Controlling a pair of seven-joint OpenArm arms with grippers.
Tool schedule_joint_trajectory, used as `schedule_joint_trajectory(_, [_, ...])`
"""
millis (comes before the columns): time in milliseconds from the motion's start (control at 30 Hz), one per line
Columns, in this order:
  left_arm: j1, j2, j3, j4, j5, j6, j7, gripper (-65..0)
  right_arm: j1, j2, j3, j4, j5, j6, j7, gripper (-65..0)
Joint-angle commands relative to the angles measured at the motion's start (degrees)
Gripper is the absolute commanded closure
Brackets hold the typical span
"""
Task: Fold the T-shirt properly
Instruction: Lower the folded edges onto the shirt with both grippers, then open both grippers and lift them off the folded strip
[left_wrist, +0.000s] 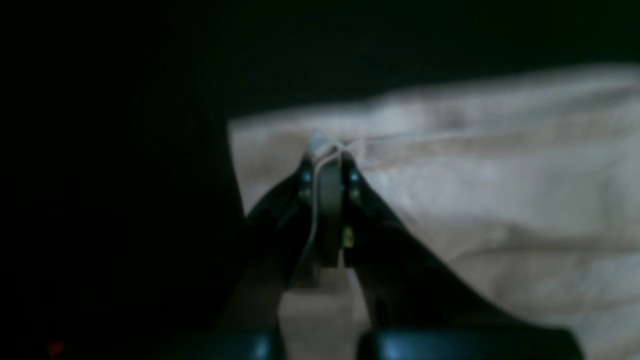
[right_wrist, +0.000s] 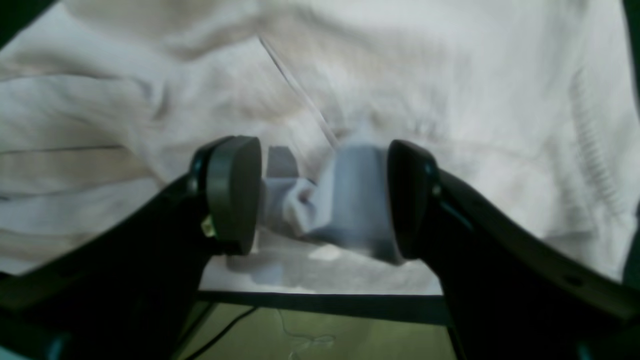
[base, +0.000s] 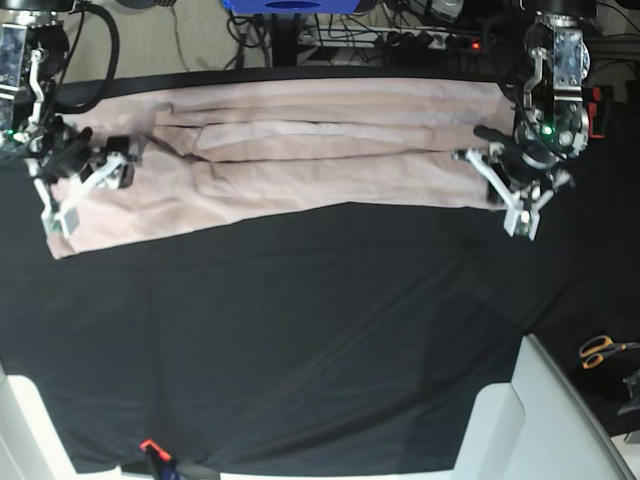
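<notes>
Plain pale pink cotton T-shirt (base: 300, 160), folded into a long band, stretched sideways along the twelve o'clock edge of the black table cloth (base: 300, 340) in the base view; layered lengthwise folds and creases across its middle; one end at ten o'clock, the other at two o'clock.

Left gripper (left_wrist: 327, 165), at two to three o'clock in the base view (base: 500, 185), pinched tight on a corner of the T-shirt (left_wrist: 450, 175); in the left wrist view, a thin fold of cloth nipped between the closed black fingers (left_wrist: 352, 180), a pale seam line running out toward three o'clock.

Right gripper (right_wrist: 322, 195), at nine to ten o'clock in the base view (base: 85, 185), with jaws parted and nothing held between the round black pads (right_wrist: 235, 192); cloth lying loose beneath the pads in the right wrist view, much blurred; table edge and pale floor at six o'clock there.

Orange-handled scissors (base: 600, 349) at four o'clock, off the cloth, well apart from the garment; small orange clip (base: 149, 446) at seven o'clock on the near hem of the cloth.
</notes>
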Motion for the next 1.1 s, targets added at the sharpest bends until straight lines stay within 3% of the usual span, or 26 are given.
schedule_joint_trajectory(0, [-0.06,-0.70,-0.30,1.27,-0.11,0.04,-0.57,0.0,0.55,0.71,0.40,2.38,0.63,0.37,0.96,-38.1])
schedule_joint_trajectory(567, [-3.23,-0.96,0.31,4.17,-0.02,0.04,-0.39,0.0,0.90,0.62,-0.13,5.81,0.63,0.28,0.52,-38.1])
schedule_joint_trajectory(800, [0.81,-1.05,0.40,7.69,-0.02,-0.14,-0.21,0.0,0.99,0.62,-0.13,5.81,0.63,0.28,0.52,-38.3])
schedule_joint_trajectory(1067, [3.80,-4.39,1.81,7.33,-0.02,-0.14,-0.57,0.0,1.07,0.35,-0.13,5.81,0.63,0.28,0.52,-38.3])
